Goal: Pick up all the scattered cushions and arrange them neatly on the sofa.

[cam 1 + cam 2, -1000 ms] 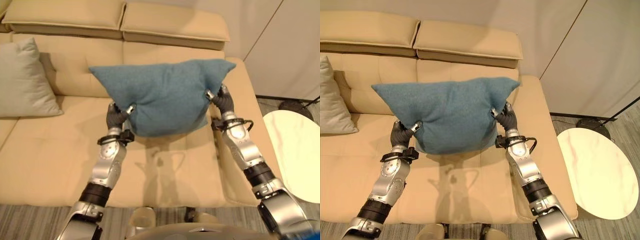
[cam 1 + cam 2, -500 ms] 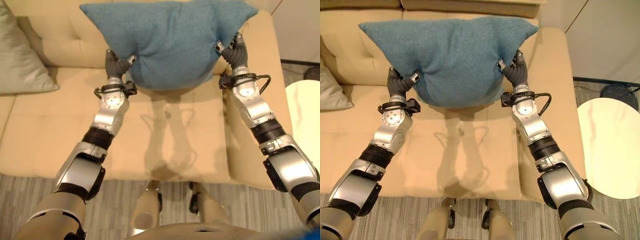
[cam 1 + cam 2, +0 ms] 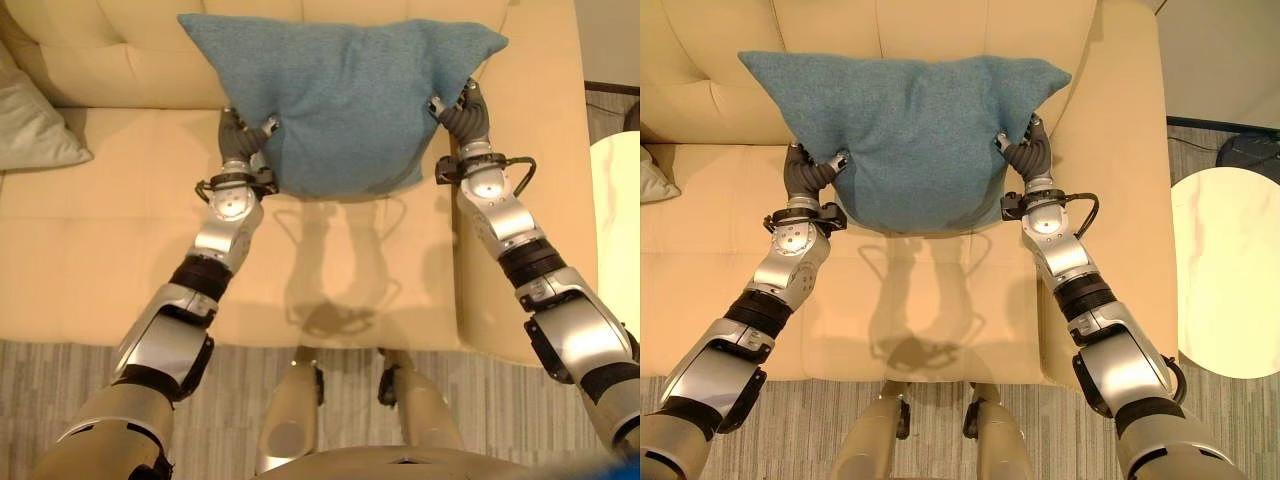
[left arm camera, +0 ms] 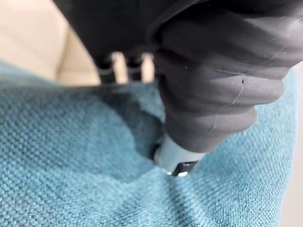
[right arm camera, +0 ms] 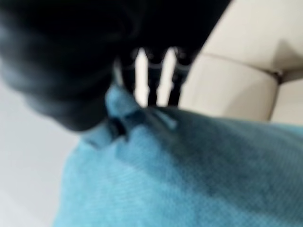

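Since 0.5 s earlier, cushion position shifted little relative to arms; most frame change was camera pitch, with sofa backrest taking less of upper frame. Blue cushion [image 3: 345, 100] was held with lower edge on seat, spanning upper centre of the left eye view, top corners spread toward the backrest.

Left hand [image 3: 241, 138] was clamped on cushion's lower-left edge, thumb and fingers pinching fabric; left wrist view showed a fingertip dug into the weave. Right hand [image 3: 462, 110] was clamped likewise on lower-right edge; right wrist view showed fabric bunched between fingers.

Judgement: carry phase near done; cushion was on sofa [image 3: 120, 260] seat, approx. ready to release against backrest. Release not yet made.

Surroundings: grey cushion [image 3: 30, 125] lay at left edge of frame, on seat, well apart from blue one. Round pale table [image 3: 1225, 270] stood at right, beside sofa arm, clear of arm paths. Striped rug [image 3: 60, 380] ran along bottom. No obstruction seen on target seat area.
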Motion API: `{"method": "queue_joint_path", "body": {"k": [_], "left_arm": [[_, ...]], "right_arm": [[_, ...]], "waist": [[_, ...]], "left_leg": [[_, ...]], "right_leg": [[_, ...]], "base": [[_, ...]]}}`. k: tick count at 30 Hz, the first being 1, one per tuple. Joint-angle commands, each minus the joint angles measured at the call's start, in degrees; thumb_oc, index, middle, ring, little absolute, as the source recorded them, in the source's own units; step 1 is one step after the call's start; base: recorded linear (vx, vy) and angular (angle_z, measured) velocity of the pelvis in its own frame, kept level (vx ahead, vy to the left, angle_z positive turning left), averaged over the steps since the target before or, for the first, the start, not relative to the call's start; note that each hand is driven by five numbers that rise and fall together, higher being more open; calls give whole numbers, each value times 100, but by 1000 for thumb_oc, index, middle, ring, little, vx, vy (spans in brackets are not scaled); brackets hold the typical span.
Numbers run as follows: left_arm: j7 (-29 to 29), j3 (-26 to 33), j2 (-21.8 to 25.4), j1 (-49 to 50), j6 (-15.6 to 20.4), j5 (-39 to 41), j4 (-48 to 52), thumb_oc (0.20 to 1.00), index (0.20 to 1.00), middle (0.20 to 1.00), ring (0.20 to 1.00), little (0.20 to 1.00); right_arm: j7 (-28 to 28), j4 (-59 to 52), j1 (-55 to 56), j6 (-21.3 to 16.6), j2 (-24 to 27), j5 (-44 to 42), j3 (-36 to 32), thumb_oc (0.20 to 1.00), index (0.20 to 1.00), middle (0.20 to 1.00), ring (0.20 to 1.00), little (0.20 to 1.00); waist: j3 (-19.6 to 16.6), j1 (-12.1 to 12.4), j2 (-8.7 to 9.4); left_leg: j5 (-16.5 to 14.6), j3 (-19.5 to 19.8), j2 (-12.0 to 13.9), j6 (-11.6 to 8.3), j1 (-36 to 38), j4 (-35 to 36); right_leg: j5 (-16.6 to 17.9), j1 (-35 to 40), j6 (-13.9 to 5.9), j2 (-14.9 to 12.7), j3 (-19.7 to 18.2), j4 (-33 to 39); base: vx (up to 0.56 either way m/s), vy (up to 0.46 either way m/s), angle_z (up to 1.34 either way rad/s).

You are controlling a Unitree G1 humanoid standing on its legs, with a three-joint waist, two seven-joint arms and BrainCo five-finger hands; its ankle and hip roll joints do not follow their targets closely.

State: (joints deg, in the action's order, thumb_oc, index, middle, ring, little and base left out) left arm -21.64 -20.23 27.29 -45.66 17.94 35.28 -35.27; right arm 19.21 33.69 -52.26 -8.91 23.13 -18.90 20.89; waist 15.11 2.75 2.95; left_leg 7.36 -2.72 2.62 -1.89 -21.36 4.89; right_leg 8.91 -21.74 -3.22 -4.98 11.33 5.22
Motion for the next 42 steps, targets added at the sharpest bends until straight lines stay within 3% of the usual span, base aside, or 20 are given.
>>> {"method": "queue_joint_path", "body": {"k": [1, 3, 4, 5, 8, 14, 19, 21, 27, 28, 31, 32, 37, 42], "left_arm": [[237, -300, -164, -1037, 610, -203, -23, 200, 200, 200, 200, 200], [243, -294, -150, -1083, 612, -205, -124, 200, 200, 200, 200, 200], [220, -312, -44, -1285, 597, -233, -453, 1000, 1000, 1000, 1000, 1000], [168, -305, 94, -1480, 570, -234, -781, 1000, 1000, 1000, 1000, 1000], [162, -261, 628, -1741, 475, -276, -1317, 1000, 1000, 1000, 1000, 1000], [213, -132, 1096, -1710, 388, -307, -1770, 1000, 1000, 1000, 1000, 1000], [288, 141, 1556, -1396, 329, -365, -1973, 1000, 1000, 1000, 1000, 1000], [332, 466, 1668, -833, 333, -436, -1746, 1000, 1000, 1000, 1000, 1000], [809, 1460, 1327, 1422, 402, -277, -202, 1000, 1000, 1000, 1000, 1000], [1039, 1772, 1035, 2351, 339, -229, 238, 1000, 1000, 1000, 1000, 1000], [1224, 1980, 736, 3164, 248, -287, 619, 1000, 1000, 1000, 1000, 1000], [1445, 2267, 537, 4013, 141, -432, 828, 1000, 1000, 1000, 1000, 1000], [1850, 2634, -106, 5277, -199, -583, 436, 1000, 1000, 1000, 1000, 1000], [2004, 2678, -536, 5674, -407, -840, -461, 1000, 1000, 1000, 1000, 1000]], "right_arm": [[-110, -178, -922, -525, -237, 162, 288, 200, 200, 200, 200, 200], [-71, -119, -973, -540, -220, 186, 267, 200, 200, 200, 200, 200], [39, 102, -1159, -532, -163, 253, 283, 335, 335, 335, 335, 335], [155, 290, -1391, -511, -38, 352, 350, 1000, 1000, 1000, 1000, 1000], [317, 619, -1819, -385, 440, 577, 525, 1000, 1000, 1000, 1000, 1000], [413, 982, -1949, -309, 947, 616, 498, 1000, 1000, 1000, 1000, 1000], [438, 1357, -1821, -251, 1543, 636, 422, 1000, 1000, 1000, 1000, 1000], [368, 1248, -1396, -262, 1745, 588, 186, 1000, 1000, 1000, 1000, 1000], [-193, 389, 712, -287, 1704, 522, -698, 1000, 1000, 1000, 1000, 1000], [-457, 75, 1732, -272, 1493, 606, -1039, 1000, 1000, 1000, 1000, 1000], [-729, -135, 2522, -254, 1301, 722, -1290, 1000, 1000, 1000, 1000, 1000], [-954, -304, 3328, -193, 1240, 1013, -1570, 1000, 1000, 1000, 1000, 1000], [-1326, 23, 4616, -69, 951, 1626, -1835, 1000, 1000, 1000, 1000, 1000], [-1455, 650, 4977, -5, 667, 1912, -1766, 1000, 1000, 1000, 1000, 1000]], "waist": [[-178, -4, 20], [-192, -9, 24], [-239, -30, 48], [-266, -42, 80], [-286, -11, 115], [-310, 39, 131], [-367, 85, 132], [-413, 100, 139], [-589, 98, 180], [-671, 69, 179], [-775, 50, 175], [-867, 19, 152], [-1124, -1, 101], [-1278, 3, 58]], "left_leg": [[95, 294, 11, -518, -479, 11], [88, 304, 23, -530, -544, 11], [116, 331, 36, -553, -727, 11], [135, 361, 45, -568, -815, 11], [152, 398, 46, -601, -867, 11], [162, 425, 43, -627, -843, 11], [147, 421, 53, -654, -729, 11], [139, 415, 52, -645, -625, 11], [-60, 339, 92, -580, -45, 11], [-161, 308, 133, -556, 243, 11], [-206, 296, 150, -514, 438, 11], [-277, 277, 167, -486, 702, 11], [-380, 237, 207, -437, 1212, -9], [-421, 174, 268, -430, 1521, -21]], "right_leg": [[-194, -249, -744, -246, -172, -361], [-196, -317, -752, -230, -178, -353], [-155, -484, -768, -211, -174, -302], [-136, -538, -772, -203, -170, -260], [-117, -560, -790, -177, -149, -195], [-116, -486, -800, -156, -99, -147], [-153, -323, -797, -139, -47, -105], [-168, -188, -797, -133, -26, -83], [-311, 423, -757, -119, 26, -49], [-405, 702, -746, -124, 47, -46], [-468, 910, -733, -148, 79, -47], [-547, 1150, -724, -160, 112, -57], [-664, 1614, -698, -138, 177, -70], [-746, 1896, -659, -90, 145, -55]], "base": [[0, 0, 0], [-19, -14, -2], [-16, -37, -4], [2, -42, -3], [0, 0, 0], [0, 0, 0], [4, -4, 5], [23, 0, -1], [69, 1, -2], [97, -6, 0], [103, -7, 1], [89, -13, -2], [77, -14, -1], [9, -19, -1]]}}
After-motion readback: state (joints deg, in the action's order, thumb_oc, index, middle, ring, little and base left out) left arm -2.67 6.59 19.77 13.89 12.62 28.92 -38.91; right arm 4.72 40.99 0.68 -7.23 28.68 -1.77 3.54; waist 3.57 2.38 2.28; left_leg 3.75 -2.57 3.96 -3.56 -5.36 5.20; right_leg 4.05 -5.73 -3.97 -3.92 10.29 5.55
